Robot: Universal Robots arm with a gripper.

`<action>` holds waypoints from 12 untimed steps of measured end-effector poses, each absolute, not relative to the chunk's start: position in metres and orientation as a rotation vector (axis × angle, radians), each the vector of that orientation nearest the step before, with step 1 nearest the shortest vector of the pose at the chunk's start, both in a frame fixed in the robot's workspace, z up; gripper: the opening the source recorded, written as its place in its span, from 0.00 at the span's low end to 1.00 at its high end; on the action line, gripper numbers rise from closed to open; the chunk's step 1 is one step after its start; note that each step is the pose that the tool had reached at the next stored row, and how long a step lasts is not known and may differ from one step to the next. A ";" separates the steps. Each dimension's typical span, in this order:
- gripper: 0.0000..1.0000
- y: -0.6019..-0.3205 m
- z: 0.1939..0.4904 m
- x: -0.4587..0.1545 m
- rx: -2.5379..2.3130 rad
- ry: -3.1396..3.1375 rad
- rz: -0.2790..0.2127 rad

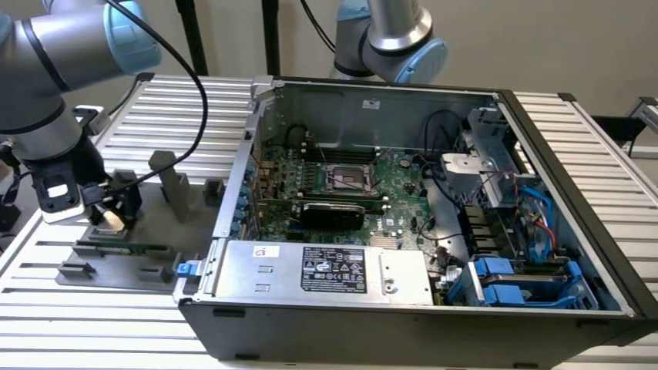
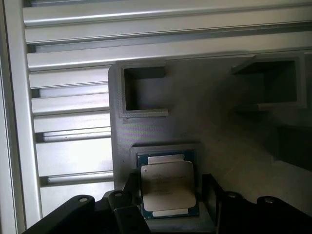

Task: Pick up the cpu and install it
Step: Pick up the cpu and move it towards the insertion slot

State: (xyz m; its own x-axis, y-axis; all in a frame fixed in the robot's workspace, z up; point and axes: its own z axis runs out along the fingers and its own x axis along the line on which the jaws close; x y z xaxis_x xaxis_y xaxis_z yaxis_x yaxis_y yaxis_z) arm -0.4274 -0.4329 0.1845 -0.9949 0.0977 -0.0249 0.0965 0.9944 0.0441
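Open computer case (image 1: 411,333) beside grey fixture (image 1: 154,227) on slatted table (image 1: 82,327)

We list: cpu (image 2: 167,187), silvery-grey top with blue-green rim, between the jaws of the black gripper (image 2: 170,194); fixture plate (image 2: 204,131) under the gripper, plain matte grey; slatted table (image 2: 68,156) beside it, pale silver with parallel ridges.

Nothing fully legible. Power supply (image 1: 246,274): black label (image 1: 334,270) with white print in blocks and a row of small marks, perhaps certification symbols, none readable. Small white sticker (image 1: 264,251) near its corner, dark mark on it, unreadable. Computer case (image 1: 411,339): pale sticker (image 1: 367,101) on the inner back wall, no text made out. Cpu (image 2: 167,187): faint engraved lines on the metal top, not readable.
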 end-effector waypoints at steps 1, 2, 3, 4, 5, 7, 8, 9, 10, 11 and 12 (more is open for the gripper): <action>0.64 -0.433 0.184 -0.427 0.152 3.110 0.067; 0.61 -0.433 0.184 -0.427 0.152 3.110 0.067; 0.61 -0.433 0.184 -0.427 0.152 3.110 0.067; 0.55 -0.433 0.184 -0.427 0.152 3.110 0.067; 0.55 -0.433 0.184 -0.427 0.151 3.110 0.067; 0.55 -0.432 0.184 -0.427 0.152 3.110 0.067; 0.55 -0.432 0.184 -0.427 0.151 3.110 0.067; 0.55 -0.432 0.184 -0.427 0.152 3.110 0.067; 0.55 -0.432 0.184 -0.427 0.152 3.110 0.067; 0.55 -0.432 0.184 -0.427 0.151 3.110 0.067; 0.55 -0.432 0.184 -0.427 0.151 3.110 0.067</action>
